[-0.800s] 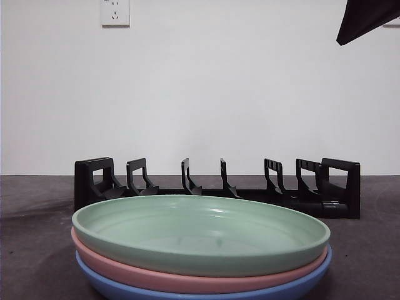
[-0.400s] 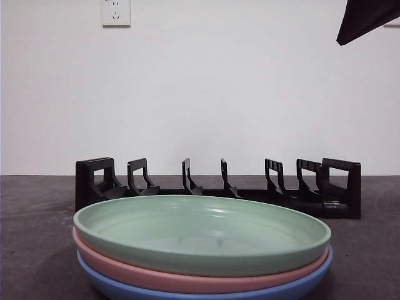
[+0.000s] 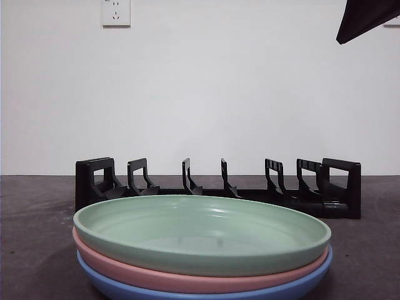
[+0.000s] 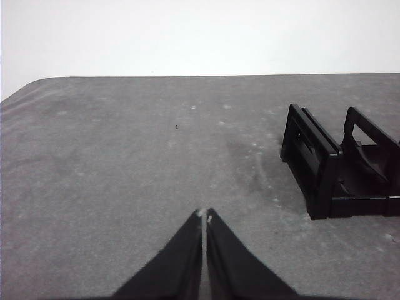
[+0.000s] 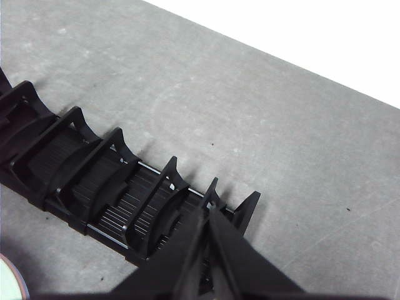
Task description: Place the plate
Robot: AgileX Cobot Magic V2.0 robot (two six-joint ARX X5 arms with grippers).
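Observation:
A stack of three plates sits close in the front view: a green plate (image 3: 200, 231) on top, a pink plate (image 3: 156, 276) under it, a blue plate (image 3: 125, 290) at the bottom. Behind them stands an empty black slotted plate rack (image 3: 219, 187). My right gripper (image 5: 206, 215) hovers shut above one end of the rack (image 5: 106, 181), holding nothing; a sliver of the green plate (image 5: 11, 281) shows at the frame's edge. My left gripper (image 4: 204, 215) is shut and empty over bare table, with the rack's other end (image 4: 337, 165) off to its side.
The grey table (image 4: 125, 156) stretches around the rack. A white wall with a socket (image 3: 115, 12) stands behind. One arm shows only as a black tip (image 3: 365, 19) at the top right corner of the front view.

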